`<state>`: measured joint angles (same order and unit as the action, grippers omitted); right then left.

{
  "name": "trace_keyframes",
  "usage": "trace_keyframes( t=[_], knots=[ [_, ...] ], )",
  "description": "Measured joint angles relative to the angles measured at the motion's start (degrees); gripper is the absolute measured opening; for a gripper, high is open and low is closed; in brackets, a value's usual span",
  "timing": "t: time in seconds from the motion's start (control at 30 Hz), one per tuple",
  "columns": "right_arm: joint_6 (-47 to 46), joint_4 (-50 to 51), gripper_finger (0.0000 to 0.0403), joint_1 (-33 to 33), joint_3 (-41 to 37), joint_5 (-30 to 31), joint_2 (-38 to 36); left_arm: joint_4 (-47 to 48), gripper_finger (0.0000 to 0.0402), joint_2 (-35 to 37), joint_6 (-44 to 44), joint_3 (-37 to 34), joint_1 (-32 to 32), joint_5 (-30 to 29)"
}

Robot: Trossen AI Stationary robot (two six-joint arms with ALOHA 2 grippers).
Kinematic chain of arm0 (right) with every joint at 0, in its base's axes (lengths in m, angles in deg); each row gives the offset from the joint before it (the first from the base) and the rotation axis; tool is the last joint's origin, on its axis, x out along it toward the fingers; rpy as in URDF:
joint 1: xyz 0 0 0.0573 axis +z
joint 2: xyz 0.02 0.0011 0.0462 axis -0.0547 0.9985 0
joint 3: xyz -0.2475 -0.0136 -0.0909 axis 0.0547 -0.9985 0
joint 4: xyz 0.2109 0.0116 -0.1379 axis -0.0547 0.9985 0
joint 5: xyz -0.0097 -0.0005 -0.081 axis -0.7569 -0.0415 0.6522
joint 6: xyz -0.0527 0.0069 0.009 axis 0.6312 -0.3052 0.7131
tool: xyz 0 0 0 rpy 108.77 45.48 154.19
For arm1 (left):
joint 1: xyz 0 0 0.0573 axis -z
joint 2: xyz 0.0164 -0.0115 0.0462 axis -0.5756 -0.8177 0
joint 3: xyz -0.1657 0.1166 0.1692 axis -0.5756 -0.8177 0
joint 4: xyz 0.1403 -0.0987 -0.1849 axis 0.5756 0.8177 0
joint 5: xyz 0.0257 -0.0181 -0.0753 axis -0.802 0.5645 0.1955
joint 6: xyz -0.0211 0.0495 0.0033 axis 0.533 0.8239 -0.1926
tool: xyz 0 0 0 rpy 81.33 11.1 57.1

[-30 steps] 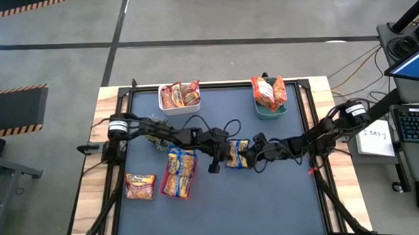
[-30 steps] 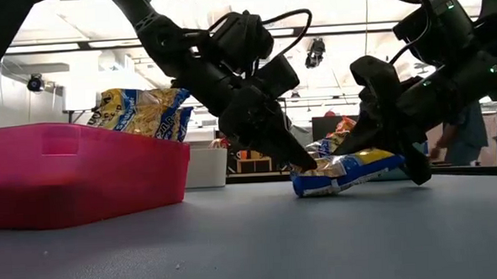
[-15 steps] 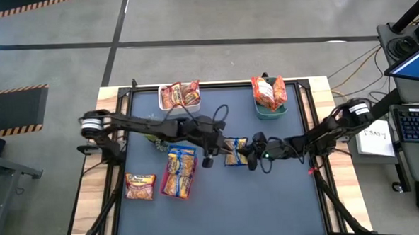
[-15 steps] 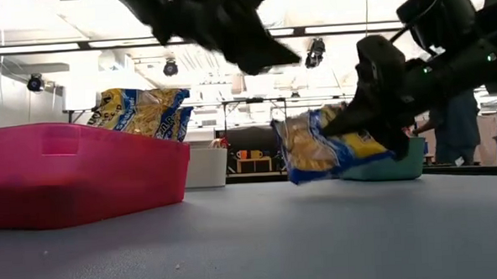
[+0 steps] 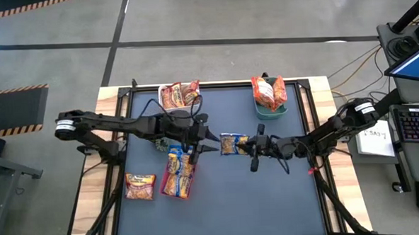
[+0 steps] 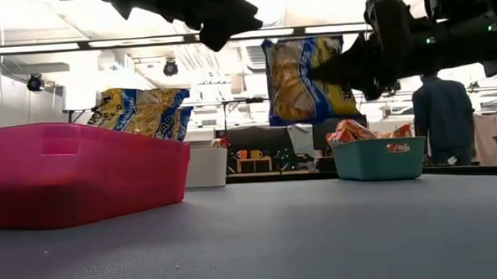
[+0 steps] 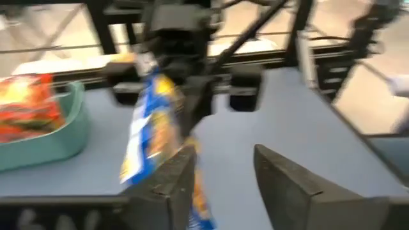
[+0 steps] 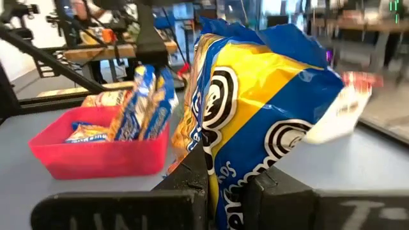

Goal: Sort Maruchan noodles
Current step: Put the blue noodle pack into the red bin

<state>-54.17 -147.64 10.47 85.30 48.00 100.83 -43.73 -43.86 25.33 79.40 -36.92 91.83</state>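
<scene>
the right gripper (image 5: 247,145) is clamped on a blue-trimmed noodle packet (image 5: 232,143) and holds it clear of the dark table mat (image 5: 270,207), near the middle of the table; in the low view the packet (image 6: 300,80) hangs upright well above the surface, pinched at its edge by the right gripper's dark fingers (image 6: 346,68), and in the right wrist view the yellow and blue wrapper (image 8: 255,121) fills the gap between the two fingers. the left gripper (image 5: 205,140) sits just beside the packet on its other side, apart from it, with its fingers (image 7: 281,176) parted and nothing between them. a red tray (image 5: 177,183) near the front left of the mat holds more blue-trimmed packets (image 5: 182,166), which stand on edge above the rim in the low view (image 6: 142,110). one packet with orange-red trim (image 5: 140,186) lies flat on the mat just left of that tray. at the back of the mat, a white bin (image 5: 179,104) holds several packets and a teal bin (image 5: 271,109) holds orange-red ones (image 5: 268,90). in the low view a person (image 6: 439,114) stands in the room behind the table
</scene>
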Motion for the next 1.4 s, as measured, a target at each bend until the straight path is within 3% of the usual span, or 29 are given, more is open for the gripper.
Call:
trace_keyframes(
  t=[0.13, 0.27, 0.5, 0.87, 1.17, 1.27, 1.4],
  knots=[
    [5.3, -1.7, 0.0029, 0.2, 0.0, 0.0, 0.0, 0.4, 0.0197, 0.7, -0.8, -1.6, 0.0, -5.1],
    [8.0, -3.0, 0.0028, 0.1, 0.0, -1.3, 0.1, -0.6, 0.0244, -0.1, -1.5, -1.7, 0.0, -6.6],
    [12.3, -4.3, 0.0028, 0.1, 1.7, -4.1, 0.1, -2.0, 0.0259, -2.4, -2.7, -1.7, -0.3, -8.2],
    [17.4, -1.9, 0.0028, 0.1, 6.3, -3.9, 0.6, -10.1, 0.0226, -5.7, -3.3, -1.7, -0.3, -5.7],
    [14.7, -1.1, 0.0031, 0.0, 6.4, -3.3, 0.6, -9.3, 0.0111, -5.6, -3.3, -1.7, -0.3, -5.7],
    [13.9, -0.7, 0.0049, -0.2, 6.4, -3.0, 0.5, -9.2, 0.0082, -5.6, -3.4, -1.7, -0.3, -5.9],
    [11.9, -0.3, 0.0096, -0.7, 6.4, -2.8, 0.3, -9.3, 0.0078, -5.6, -3.8, -1.7, -0.3, -6.2]
  ],
)
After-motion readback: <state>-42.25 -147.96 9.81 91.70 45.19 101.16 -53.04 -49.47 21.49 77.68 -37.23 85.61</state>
